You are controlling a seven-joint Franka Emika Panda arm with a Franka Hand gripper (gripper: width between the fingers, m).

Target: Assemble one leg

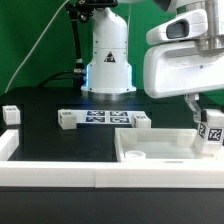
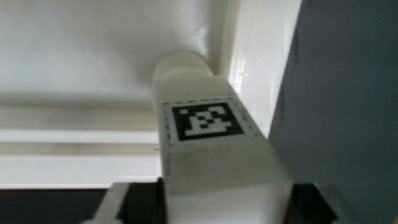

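The leg (image 1: 211, 132) is a short white post with a black-and-white tag. My gripper (image 1: 206, 118) is shut on it at the exterior view's right and holds it upright over the right end of the large flat white rimmed piece (image 1: 150, 152). In the wrist view the leg (image 2: 214, 130) runs out from between my fingers (image 2: 128, 204), its tag facing the camera. Its far end reaches an inner corner of the white rimmed piece (image 2: 89, 60). I cannot tell whether it touches. My gripper (image 2: 222, 208) clamps the leg's near end.
The marker board (image 1: 100, 119) lies mid-table in front of the robot base (image 1: 107, 60). Small white posts stand at its two ends (image 1: 66, 121) (image 1: 141, 122), and another at the far left (image 1: 10, 114). A white raised border (image 1: 50, 172) runs along the front.
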